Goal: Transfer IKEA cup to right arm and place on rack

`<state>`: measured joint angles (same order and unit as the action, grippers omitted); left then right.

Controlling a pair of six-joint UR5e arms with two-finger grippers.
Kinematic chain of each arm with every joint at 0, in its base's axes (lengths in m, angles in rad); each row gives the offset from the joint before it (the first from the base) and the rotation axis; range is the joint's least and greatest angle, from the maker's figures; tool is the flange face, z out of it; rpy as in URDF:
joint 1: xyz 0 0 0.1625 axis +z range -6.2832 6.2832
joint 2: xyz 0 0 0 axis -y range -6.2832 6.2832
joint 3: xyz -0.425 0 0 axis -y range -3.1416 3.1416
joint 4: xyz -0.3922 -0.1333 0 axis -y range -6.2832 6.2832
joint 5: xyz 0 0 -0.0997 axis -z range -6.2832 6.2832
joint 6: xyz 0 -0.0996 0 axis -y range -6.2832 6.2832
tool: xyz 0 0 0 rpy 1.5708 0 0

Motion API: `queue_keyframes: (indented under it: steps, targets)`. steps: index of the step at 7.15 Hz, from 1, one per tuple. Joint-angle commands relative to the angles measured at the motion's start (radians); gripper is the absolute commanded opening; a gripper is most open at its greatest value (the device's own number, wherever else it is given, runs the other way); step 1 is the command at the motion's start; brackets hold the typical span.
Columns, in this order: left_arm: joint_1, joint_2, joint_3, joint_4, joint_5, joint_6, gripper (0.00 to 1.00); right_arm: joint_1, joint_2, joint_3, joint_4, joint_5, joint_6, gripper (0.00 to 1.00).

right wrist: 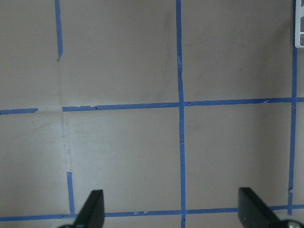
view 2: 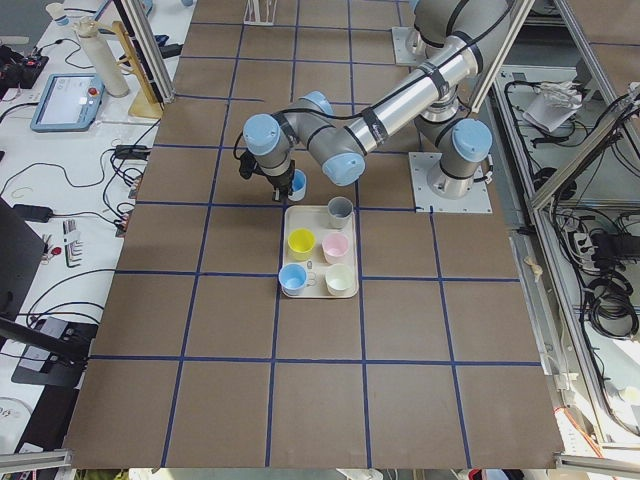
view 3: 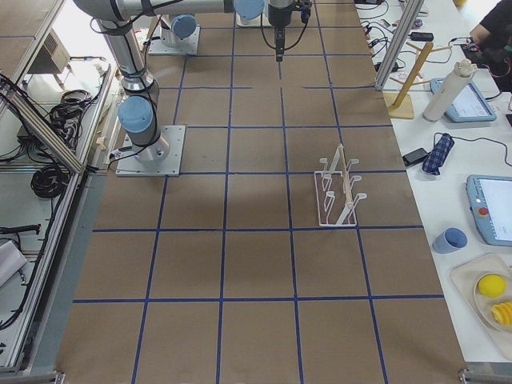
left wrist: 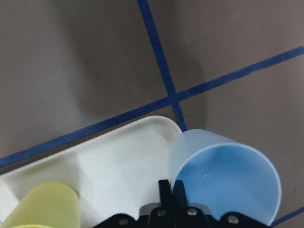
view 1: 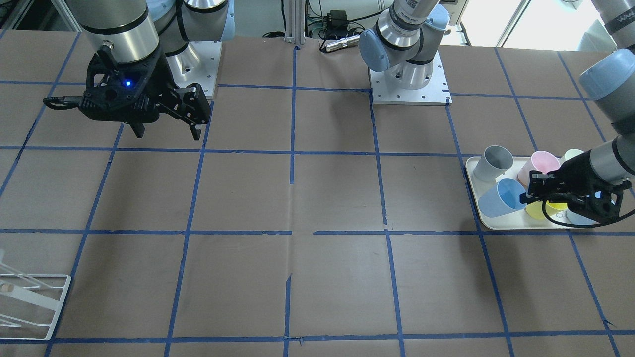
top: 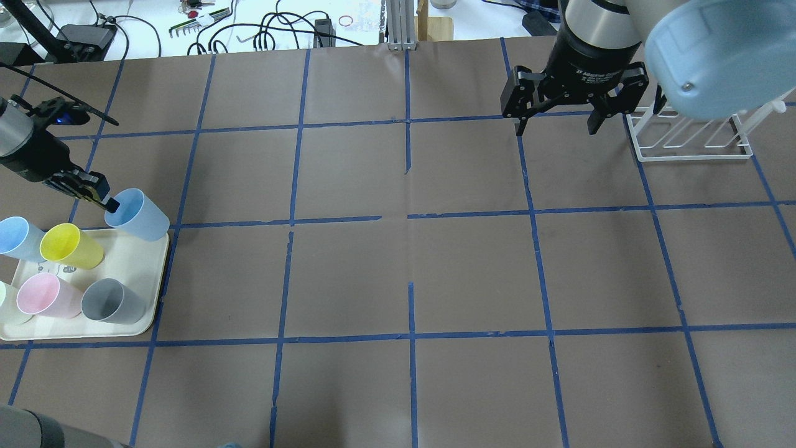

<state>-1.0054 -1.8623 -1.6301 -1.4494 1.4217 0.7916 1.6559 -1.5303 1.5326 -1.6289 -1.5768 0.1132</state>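
Observation:
The IKEA cup (top: 138, 214), pale blue, is tilted over the far corner of the beige tray (top: 158, 261). My left gripper (top: 99, 194) is shut on its rim. The left wrist view shows the fingers (left wrist: 166, 190) pinching the wall of the cup (left wrist: 228, 185). It also shows in the front view (view 1: 501, 198), with the left gripper (view 1: 533, 191) beside it. My right gripper (top: 553, 124) is open and empty, hanging above the table next to the white wire rack (top: 687, 137), which holds nothing. The right wrist view shows both its fingers (right wrist: 95, 209) wide apart over bare table.
On the tray stand a second pale-blue cup (top: 18, 239), a yellow cup (top: 71, 246), a pink cup (top: 46, 297), a grey cup (top: 112, 302) and a pale cup at the edge. The brown table has a blue tape grid. The rack also shows in the front view (view 1: 30, 302).

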Motion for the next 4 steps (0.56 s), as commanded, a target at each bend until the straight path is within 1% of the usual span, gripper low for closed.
queue_keyframes:
  steps: [1,2,4]
  targets:
    - [-0.063,0.008,0.096,-0.127,-0.148,-0.180,0.00,-0.002,-0.002,-0.003,0.000,0.000,-0.004,1.00]
    - [-0.123,0.023,0.099,-0.134,-0.221,-0.277,0.00,-0.002,-0.002,-0.018,0.000,0.000,0.002,1.00]
    - [-0.192,0.023,0.087,-0.155,-0.454,-0.450,0.00,-0.004,-0.004,-0.025,-0.006,-0.003,-0.001,1.00]
